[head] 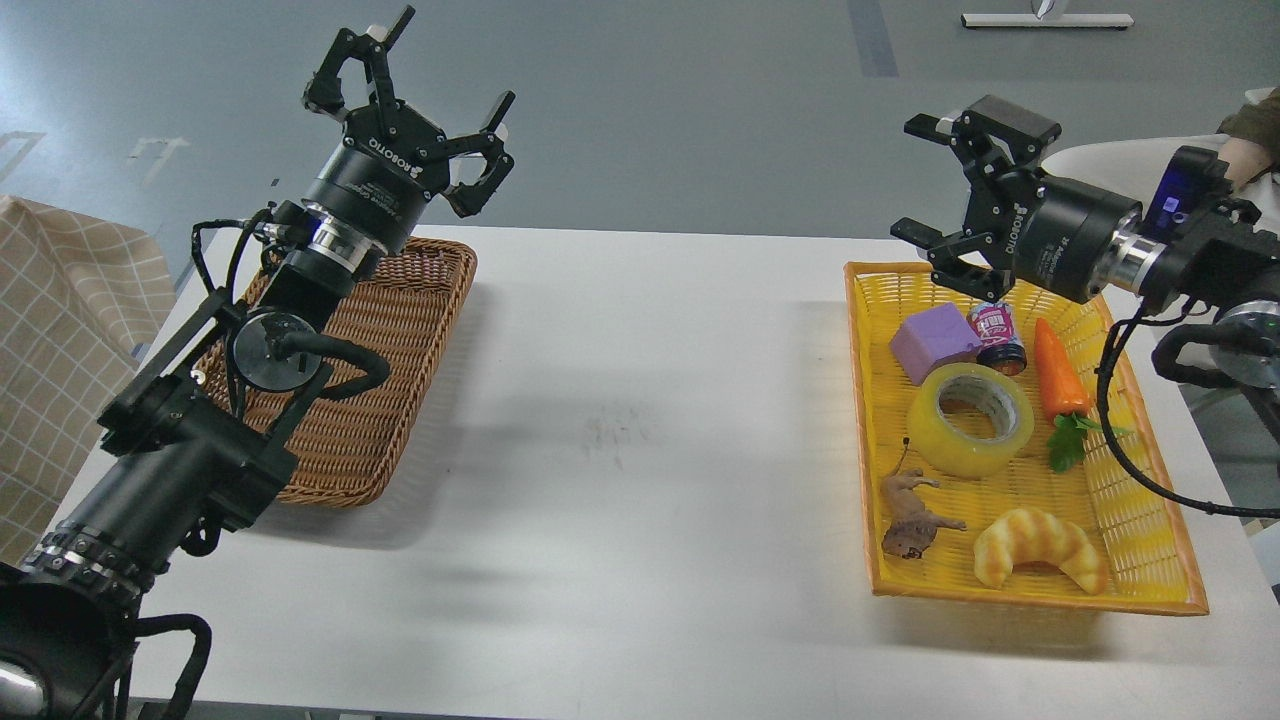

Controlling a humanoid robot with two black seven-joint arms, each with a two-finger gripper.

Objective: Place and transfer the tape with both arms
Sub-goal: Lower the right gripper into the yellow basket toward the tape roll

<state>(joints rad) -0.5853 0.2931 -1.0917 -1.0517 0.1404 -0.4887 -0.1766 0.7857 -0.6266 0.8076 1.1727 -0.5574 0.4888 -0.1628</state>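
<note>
Left gripper: fingers spread wide, holding nothing, raised above the far end of the wicker basket and touching nothing.
Right gripper: fingers spread wide and empty, pointing left, hovering over the far end of the yellow basket, high above the purple block and the small jar without touching them.
Left arm: comes in from the lower left and crosses over the wicker basket, hiding part of its near-left side.
Right arm: comes in from the right edge; its rear part is cut off by the frame, and a black cable loops from it across the yellow basket's right rim.
Tape: lies flat, hole upward, in the middle of the yellow basket, near the carrot and just in front of the purple block.
Yellow basket: on the right of the worktop; holds the tape, a purple block, a small jar on its side with a label too small to read, a carrot with green leaves, a toy lion and a croissant.
Wicker basket: brown, on the left of the worktop; the part in sight shows nothing inside.
Worktop: white, with a faint smudge near its middle.
Checked cloth: at the left edge, cut off by the frame.
</note>
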